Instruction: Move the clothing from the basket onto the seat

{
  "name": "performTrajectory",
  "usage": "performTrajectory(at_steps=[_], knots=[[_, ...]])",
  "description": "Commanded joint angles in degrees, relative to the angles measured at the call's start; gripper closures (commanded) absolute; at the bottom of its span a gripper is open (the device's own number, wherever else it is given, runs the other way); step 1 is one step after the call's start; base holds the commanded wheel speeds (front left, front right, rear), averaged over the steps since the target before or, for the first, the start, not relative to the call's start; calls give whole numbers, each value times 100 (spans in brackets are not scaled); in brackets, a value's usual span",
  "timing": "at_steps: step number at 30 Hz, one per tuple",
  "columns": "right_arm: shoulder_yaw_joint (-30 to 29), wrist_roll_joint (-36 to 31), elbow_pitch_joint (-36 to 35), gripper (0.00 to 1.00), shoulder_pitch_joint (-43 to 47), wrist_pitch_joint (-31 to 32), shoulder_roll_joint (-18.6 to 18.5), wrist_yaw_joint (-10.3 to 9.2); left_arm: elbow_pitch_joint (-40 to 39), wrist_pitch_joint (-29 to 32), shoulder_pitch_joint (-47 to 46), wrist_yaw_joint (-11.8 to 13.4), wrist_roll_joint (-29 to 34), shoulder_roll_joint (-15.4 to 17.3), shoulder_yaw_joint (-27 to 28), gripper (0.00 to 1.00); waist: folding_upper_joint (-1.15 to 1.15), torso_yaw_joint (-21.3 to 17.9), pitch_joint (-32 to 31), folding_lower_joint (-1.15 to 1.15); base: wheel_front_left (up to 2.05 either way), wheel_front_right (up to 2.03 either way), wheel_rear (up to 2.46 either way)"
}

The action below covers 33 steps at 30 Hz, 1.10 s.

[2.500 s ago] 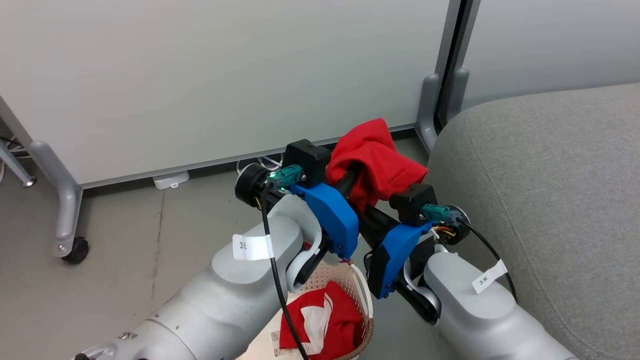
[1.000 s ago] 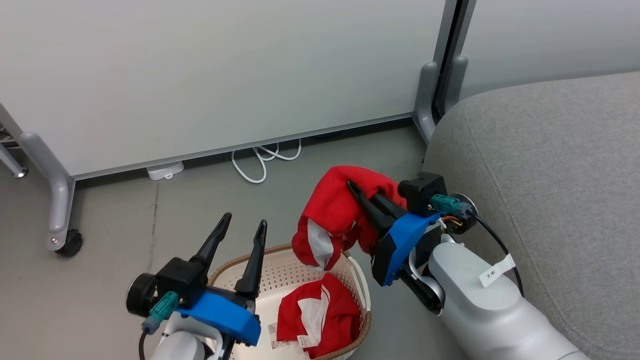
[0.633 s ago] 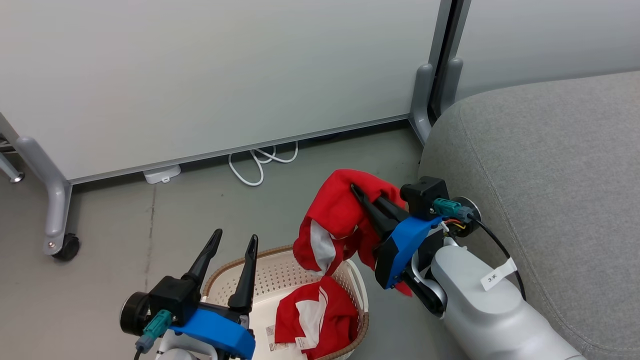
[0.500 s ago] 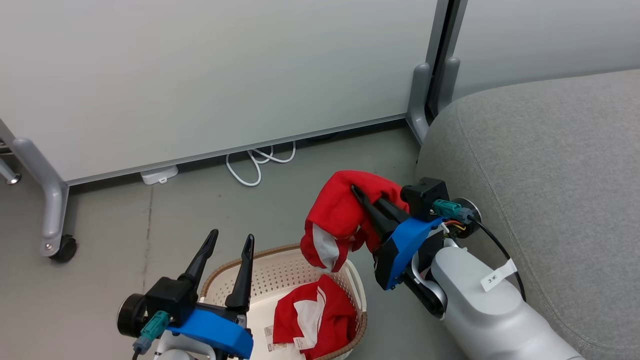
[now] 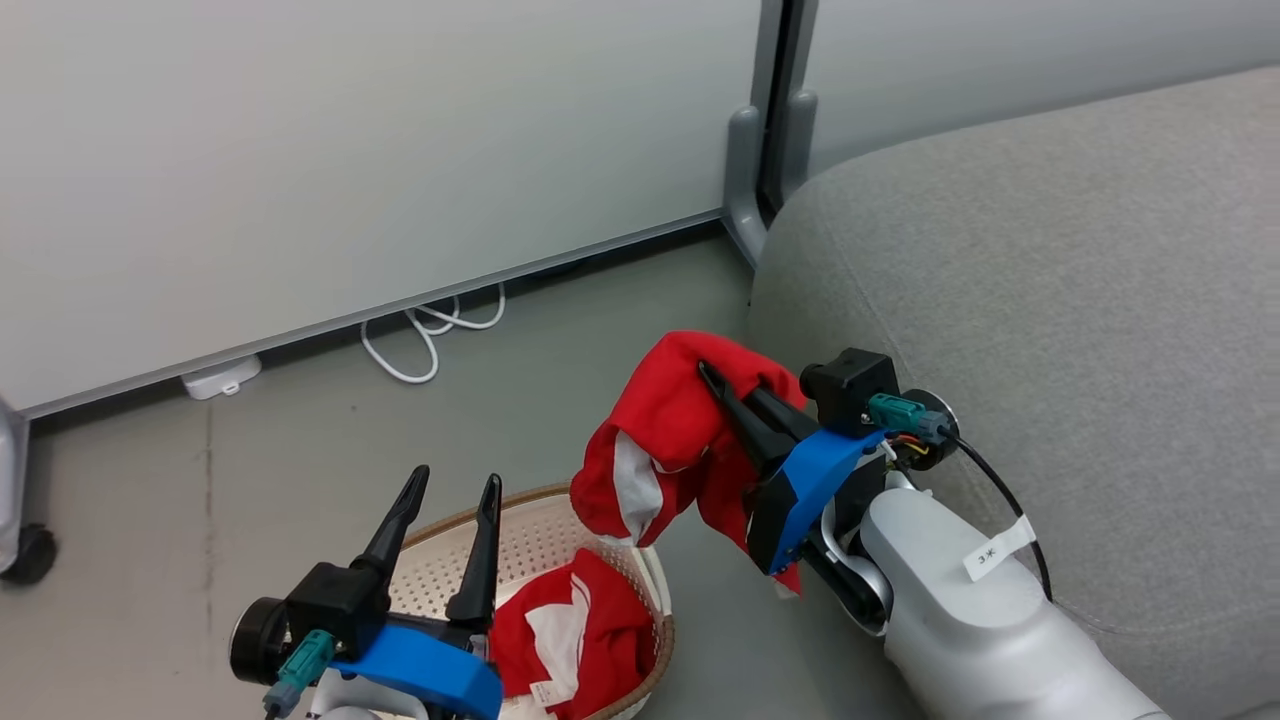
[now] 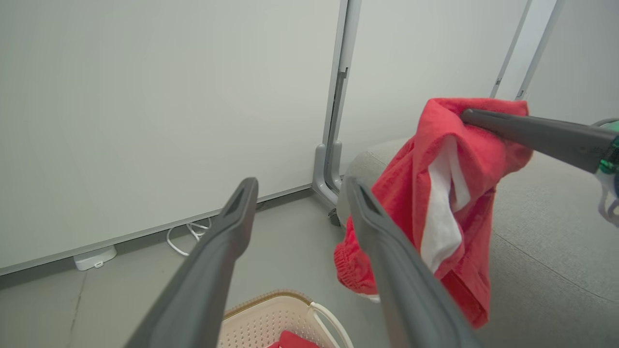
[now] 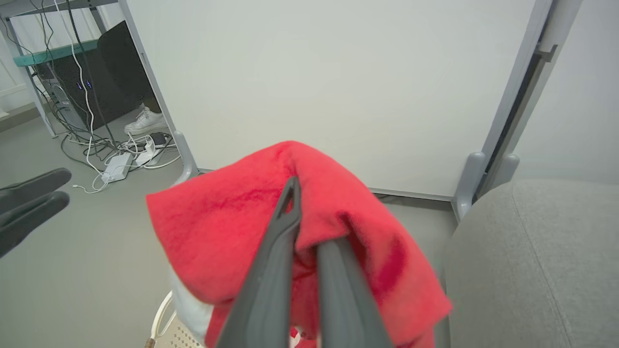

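Two red garments (image 5: 660, 430): one pinched by right gripper (image 5: 708, 372), second garment (image 5: 612, 640) in one basket (image 5: 540, 512); left gripper (image 5: 456, 476) spread.

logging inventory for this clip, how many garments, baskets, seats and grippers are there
basket: 1
seat: 1
red garments: 2 (held garment, garment in basket)
grippers: 2 (left gripper, right gripper)
total: 6
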Motion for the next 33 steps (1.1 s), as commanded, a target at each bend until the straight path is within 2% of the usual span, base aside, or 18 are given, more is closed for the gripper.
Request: performTrajectory(at_steps=[1,6,7,8,18,25,33], knots=[[-10,1,-50,100,31,-22,-11,1,-39,-17,1,-33,44,1,32,0,0,-262,63,0,0,0,0],[-131,-80,-77,100,66,-22,-11,1,-53,-17,-52,-29,19,9,-49,0,0,-599,102,0,0,0,0],[-153,-96,-94,100,97,-22,-9,1,-73,-17,-48,-22,4,50,-22,0,0,-892,125,0,0,0,0],[-167,-103,-103,100,106,-22,-12,1,-83,-17,-54,-24,6,41,-27,0,0,-985,136,0,0,0,0],[-445,-231,-158,100,230,-22,-14,1,-101,-17,-126,-27,-3,92,-130,0,0,-1635,197,0,0,0,0],[-511,-269,-220,100,331,-22,-10,1,-113,-17,-107,-27,0,104,-130,0,0,-1871,205,0,0,0,0],[-602,-304,-279,100,380,-22,-6,1,-126,-17,-145,-27,-7,142,-199,0,0,-1881,279,0,0,0,0]])
